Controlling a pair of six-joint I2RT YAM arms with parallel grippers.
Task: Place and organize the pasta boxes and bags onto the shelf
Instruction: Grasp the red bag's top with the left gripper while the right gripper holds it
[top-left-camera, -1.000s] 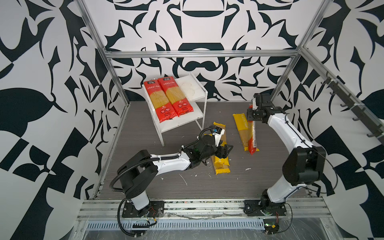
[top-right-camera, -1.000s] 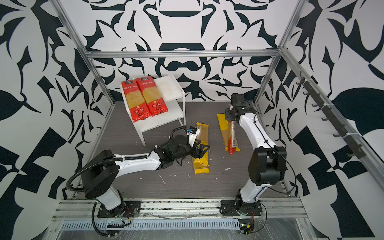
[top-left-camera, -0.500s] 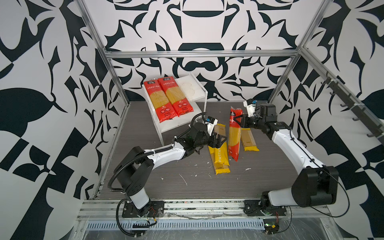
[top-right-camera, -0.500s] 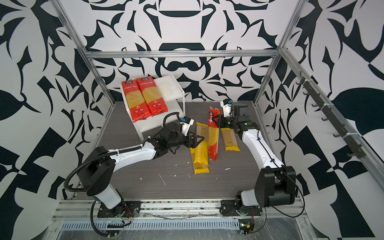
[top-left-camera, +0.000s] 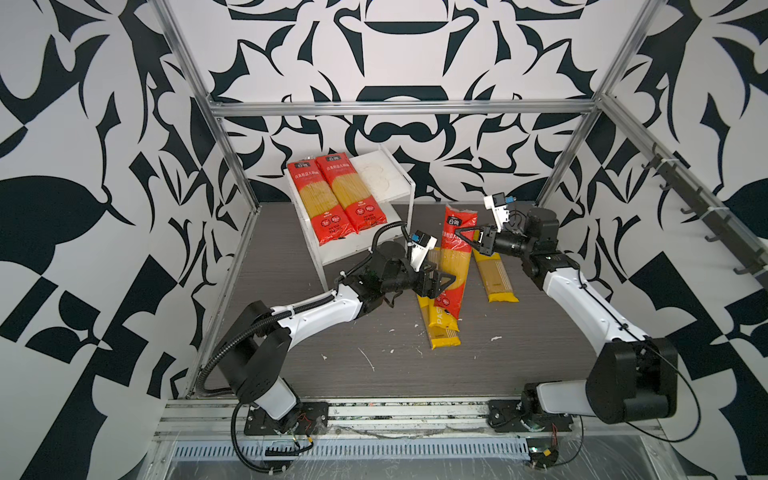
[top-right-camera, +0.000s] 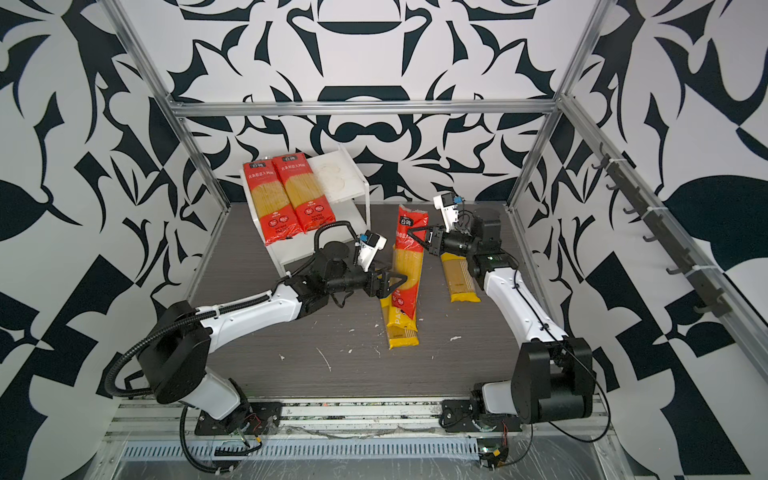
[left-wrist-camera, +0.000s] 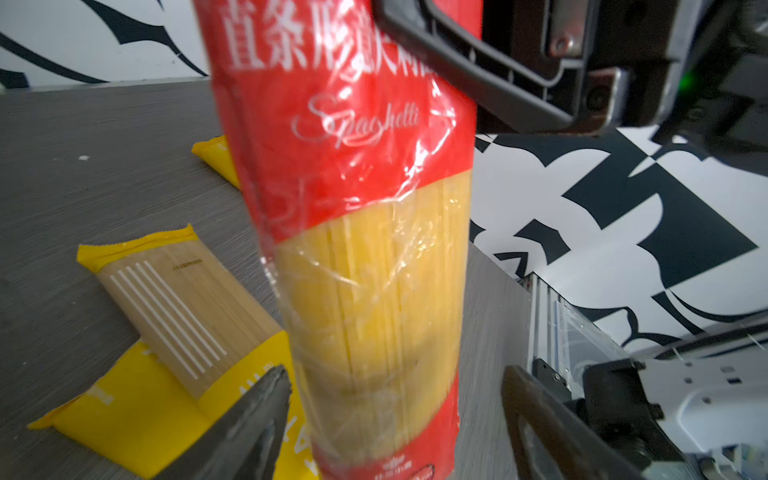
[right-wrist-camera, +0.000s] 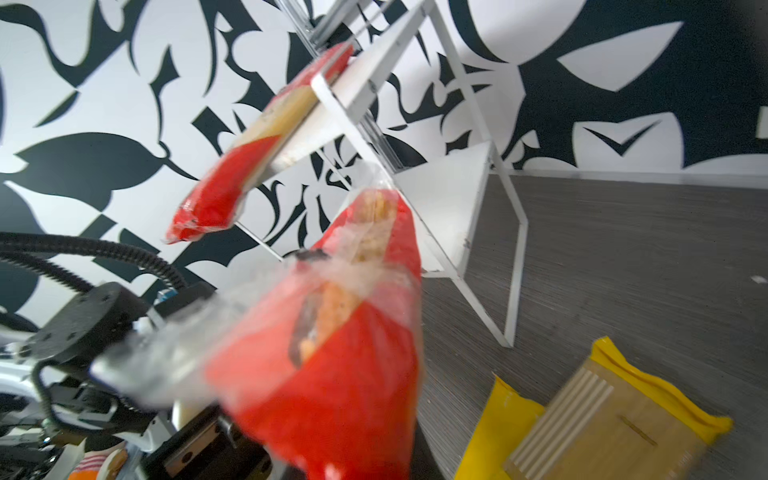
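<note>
Right hand (top-left-camera: 465, 240) is clamped on a red spaghetti pack (top-left-camera: 453, 266) just below its top seal. The pack hangs tilted and seems clear of the counter (top-left-camera: 374, 374), lower end toward the robot's bases.

Left hand (top-left-camera: 448, 286) is spread wide, one finger on each side of the pack's lower clear window. The left wrist view shows a gap on at least one side, so no squeeze yet. It reads as a hand-over: the high grip on the right leaves the lower half free, and the left arm sits nearer the shelf (top-left-camera: 401, 176).

The shelf stands at the back left of the counter. Two red packs (top-left-camera: 332, 195) lie side by side on its top board, front ends overhanging the edge. The stained bare strip beside them looks wide enough for the third. Nothing is seen on what shows of the lower board.

On the counter, two yellow PASTATIME packs (top-left-camera: 442, 328) overlap directly beneath the held pack. A third yellow pack (top-left-camera: 496, 276) lies apart, near the right forearm.

Surface is grey wood-grain, with white flecks and scuffs toward the front. Walls (top-left-camera: 104, 187) are white with bold black leaf shapes. Aluminium posts (top-left-camera: 230, 149) frame the cell, and a hook rail (top-left-camera: 707, 208) runs along the right wall.
</note>
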